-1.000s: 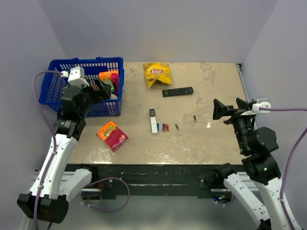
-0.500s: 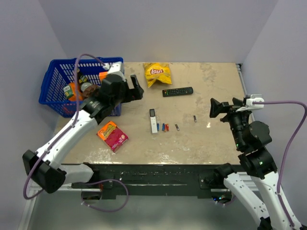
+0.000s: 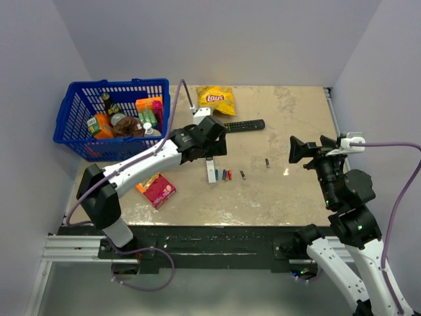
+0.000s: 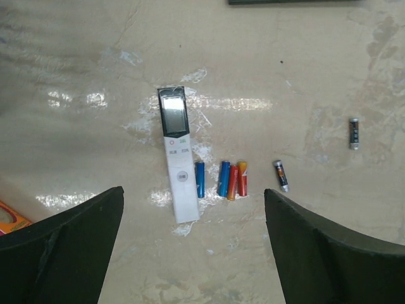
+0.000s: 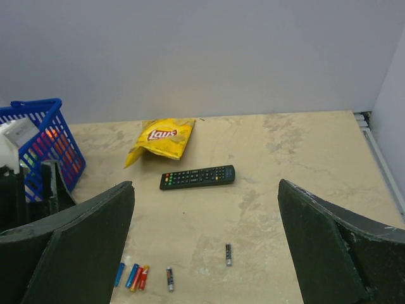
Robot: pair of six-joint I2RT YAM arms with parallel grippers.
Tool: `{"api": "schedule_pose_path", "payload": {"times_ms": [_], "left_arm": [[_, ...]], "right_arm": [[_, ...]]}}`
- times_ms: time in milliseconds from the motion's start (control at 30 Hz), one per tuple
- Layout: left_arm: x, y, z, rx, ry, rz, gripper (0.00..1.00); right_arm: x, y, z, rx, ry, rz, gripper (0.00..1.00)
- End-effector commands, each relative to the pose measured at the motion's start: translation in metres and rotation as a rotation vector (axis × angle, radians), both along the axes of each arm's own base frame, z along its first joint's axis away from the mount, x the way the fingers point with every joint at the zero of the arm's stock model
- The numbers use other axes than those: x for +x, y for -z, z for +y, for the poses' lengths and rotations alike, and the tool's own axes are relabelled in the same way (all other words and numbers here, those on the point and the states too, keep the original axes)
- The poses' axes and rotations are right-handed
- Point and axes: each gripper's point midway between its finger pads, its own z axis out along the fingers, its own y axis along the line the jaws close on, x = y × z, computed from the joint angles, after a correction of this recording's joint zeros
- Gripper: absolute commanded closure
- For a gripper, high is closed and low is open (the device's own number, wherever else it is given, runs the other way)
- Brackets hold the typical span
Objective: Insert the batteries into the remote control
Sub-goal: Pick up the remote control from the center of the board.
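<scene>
On the table (image 4: pixel 285 76), batteries (image 4: pixel 223 179) lie just right of the remote control (image 4: pixel 177 155).

— We're not seeing the white remote's (image 3: pixel 211 174) top end from above; the left arm (image 3: pixel 141 164) is covering it.
— We're also watching picture edges cropping the black remote (image 4: pixel 294 2) and the basket (image 5: pixel 38 103).

The left gripper (image 3: pixel 212 150) hangs over the white remote control (image 3: pixel 211 172), with the batteries (image 3: pixel 225 175) lying just beside it; the right gripper (image 3: pixel 296 150) is well apart.
</scene>
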Motion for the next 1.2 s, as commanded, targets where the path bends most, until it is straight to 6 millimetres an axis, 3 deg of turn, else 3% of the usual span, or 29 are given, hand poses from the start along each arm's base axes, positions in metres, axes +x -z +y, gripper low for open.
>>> {"api": "schedule_pose_path", "payload": {"times_ms": [0,167,300,600,1000,1167], "left_arm": [[0.014,0.020,0.007,0.066,-0.084,-0.012,0.05],[0.026,0.046,0.009,0.136,-0.131,0.002,0.13],[0.036,0.078,0.011,0.172,-0.167,0.060,0.23],[0.057,0.115,0.018,0.167,-0.203,0.120,0.35],[0.065,0.113,-0.002,0.097,-0.143,0.119,0.34],[0.064,0.126,-0.005,0.106,-0.131,0.147,0.34]], "right_arm": [[0.000,-0.002,0.004,0.011,-0.018,-0.012,0.02],[-0.002,-0.001,0.004,0.012,-0.023,-0.010,0.02],[-0.002,0.002,0.004,0.005,-0.023,0.001,0.02],[-0.002,0.004,0.003,-0.006,-0.022,0.008,0.02],[0.000,0.008,0.004,-0.014,-0.019,0.021,0.02],[0.001,0.009,0.003,-0.016,-0.013,0.021,0.02]]}}
